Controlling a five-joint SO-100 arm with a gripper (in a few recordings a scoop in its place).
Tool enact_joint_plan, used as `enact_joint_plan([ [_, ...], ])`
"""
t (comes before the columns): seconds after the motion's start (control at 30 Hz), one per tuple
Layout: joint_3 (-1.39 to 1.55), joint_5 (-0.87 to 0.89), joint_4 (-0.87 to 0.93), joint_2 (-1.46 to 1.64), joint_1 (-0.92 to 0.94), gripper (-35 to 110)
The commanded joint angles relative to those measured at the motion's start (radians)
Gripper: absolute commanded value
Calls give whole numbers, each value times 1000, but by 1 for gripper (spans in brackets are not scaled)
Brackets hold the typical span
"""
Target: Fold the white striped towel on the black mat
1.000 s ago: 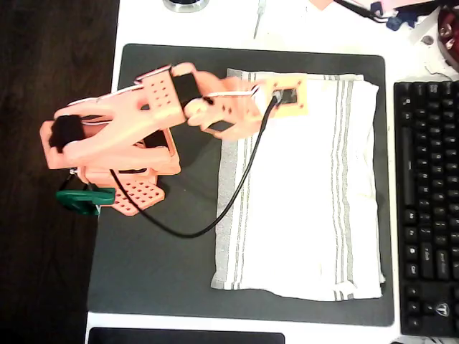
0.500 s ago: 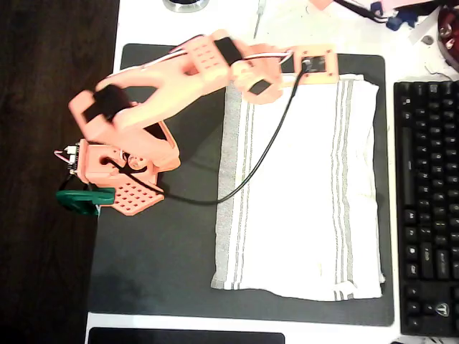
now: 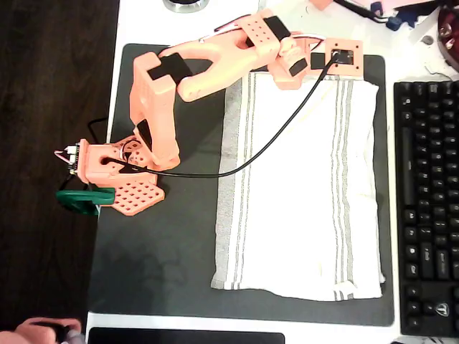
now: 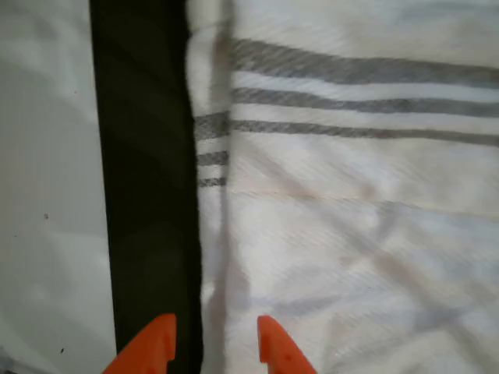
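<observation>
Right now our claw (image 4: 210, 343) hangs over the towel's (image 3: 301, 186) far edge, fingers parted and holding nothing, one tip over the black mat (image 3: 165, 244), the other over cloth. The towel lies flat on the mat, long axis running away from that edge, our arm stretched across the mat's top.

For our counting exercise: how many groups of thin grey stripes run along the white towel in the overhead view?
2. One group runs near the white striped towel's left edge, the other near its right edge. The arm covers part of the top edge, so their upper ends are hidden.
</observation>
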Motion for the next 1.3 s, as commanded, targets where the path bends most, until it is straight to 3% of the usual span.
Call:
enact_joint_plan([
  [0.0,-104,8,41,-38,-18,15],
  [0.4,-316,18,100,-272,-14,12],
  [0.57,-344,20,120,-314,-23,3],
  [1.27,-310,100,199,-60,-112,0],
])
